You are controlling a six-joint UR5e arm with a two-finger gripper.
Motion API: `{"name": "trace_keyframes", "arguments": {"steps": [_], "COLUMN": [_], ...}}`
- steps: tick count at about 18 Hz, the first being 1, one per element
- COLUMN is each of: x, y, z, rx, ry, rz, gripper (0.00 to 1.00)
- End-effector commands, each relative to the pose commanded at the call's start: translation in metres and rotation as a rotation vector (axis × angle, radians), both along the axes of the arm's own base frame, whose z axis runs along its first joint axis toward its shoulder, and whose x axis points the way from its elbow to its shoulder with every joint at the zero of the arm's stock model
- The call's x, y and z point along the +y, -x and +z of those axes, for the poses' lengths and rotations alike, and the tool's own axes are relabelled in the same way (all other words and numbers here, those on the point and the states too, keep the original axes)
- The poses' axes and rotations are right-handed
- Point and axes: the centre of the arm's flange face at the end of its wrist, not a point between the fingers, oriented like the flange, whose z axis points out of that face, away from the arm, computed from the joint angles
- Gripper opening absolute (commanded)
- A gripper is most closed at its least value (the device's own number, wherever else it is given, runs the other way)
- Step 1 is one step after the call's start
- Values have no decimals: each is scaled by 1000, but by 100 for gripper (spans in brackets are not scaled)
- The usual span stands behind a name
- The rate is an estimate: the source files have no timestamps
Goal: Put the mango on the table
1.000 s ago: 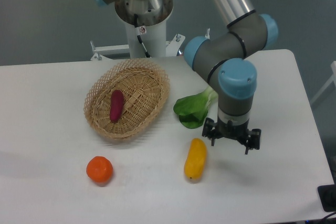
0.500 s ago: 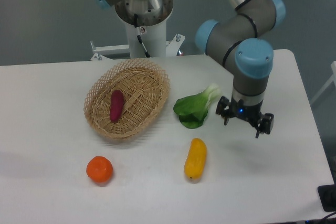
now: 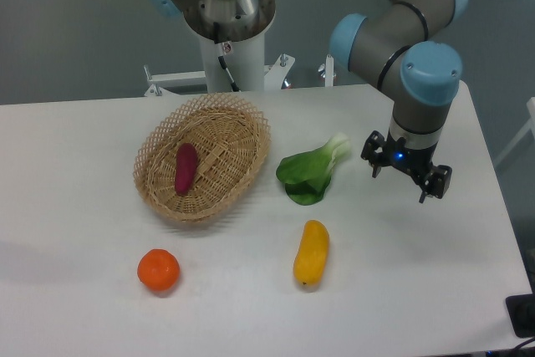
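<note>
Pincer is empty with its fingers spread apart, nothing between them, hanging over the right part of the table well up and to the right of the mango. Compared with a second ago it's moved a fair bit: back then it sat just beside the mango's upper right end, low and close, half a second ago it was already further right and higher in the picture, and now it's further still, up toward the table's far right edge with the arm's wrist and elbow swung that way too. Mango hasn't budged through any of it, it's lying flat on the white tabletop, long way roughly up and down in the view, down and to the left of the pincer and clearly apart from it. The leafy green vegetable sits just left of the pincer, between it and the wicker basket, and looks the same as before, except its white stem end shows more now that the arm isn't in front of it. Basket is further left with the purple-red sweet potato still inside, and the round orange is way off to the lower left, same spot as earlier
</note>
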Motion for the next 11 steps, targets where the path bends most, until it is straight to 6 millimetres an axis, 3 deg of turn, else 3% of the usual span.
{"name": "trace_keyframes", "arguments": {"steps": [11], "x": [-1], "y": [-2], "z": [-3], "rx": [-5], "ry": [8], "rz": [-9], "gripper": [100]}}
